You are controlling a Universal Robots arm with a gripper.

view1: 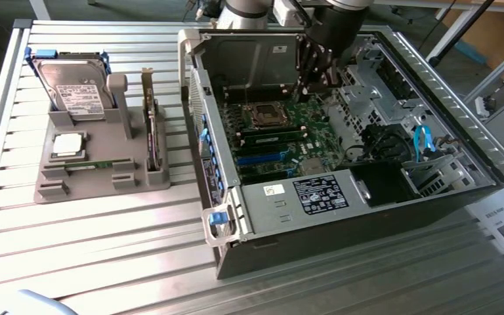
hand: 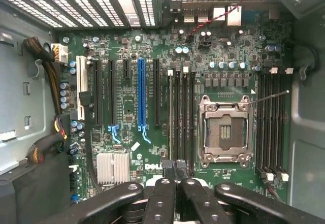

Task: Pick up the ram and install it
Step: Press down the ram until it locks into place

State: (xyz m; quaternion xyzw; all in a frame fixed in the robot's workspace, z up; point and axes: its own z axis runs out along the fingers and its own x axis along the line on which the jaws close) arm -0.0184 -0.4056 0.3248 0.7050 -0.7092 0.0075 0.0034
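RAM stick (view1: pixel 94 165): apparently thin, light, rigid, fragile board lying in grey holder (view1: pixel 77 190) beside open PC case (view1: pixel 462 190); grasp long edges; gripper (hand: pixel 175 170) closed empty above motherboard (hand: pixel 132 102).

robot arm (view1: pixel 340 16) cut off at frame top, claw (hand: pixel 175 170) base cropped

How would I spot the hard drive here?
Find the grey holder, to the exterior view's left of the open computer case. The hard drive stands at its far end: a silver box with a white label and blue rails, larger than its neighbours.
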